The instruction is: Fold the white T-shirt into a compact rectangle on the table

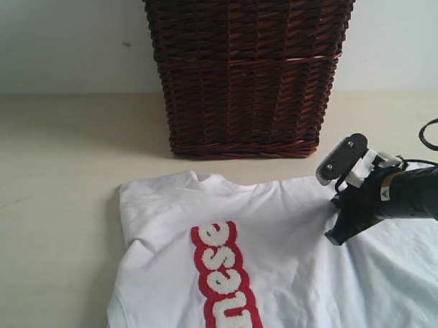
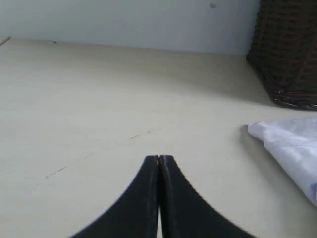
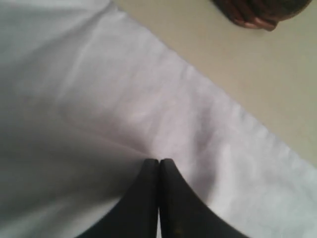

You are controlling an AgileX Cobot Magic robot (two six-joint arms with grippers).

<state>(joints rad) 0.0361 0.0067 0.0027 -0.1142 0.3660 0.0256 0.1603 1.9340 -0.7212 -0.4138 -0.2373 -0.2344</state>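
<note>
right jaws nipped on the shirt's body toward the hem; first fold looks about to start.
white cotton t-shirt (image 1: 288, 238) with a red band of puffy white letters (image 1: 226, 279) lies spread flat on the pale beige smooth tabletop (image 1: 52, 201), one side toward the dark brown wicker basket (image 1: 244, 71), with a strip of bare top between. right jaws pressed together down on the cloth, creases running into the tips (reads as a pinch on a thin layer). left jaws pressed together on nothing, over bare tabletop, apart from the shirt's edge. to do it well, i judge: lift low, carry that side toward the red band, keep the fold line straight, avoid dragging the whole shirt.
</note>
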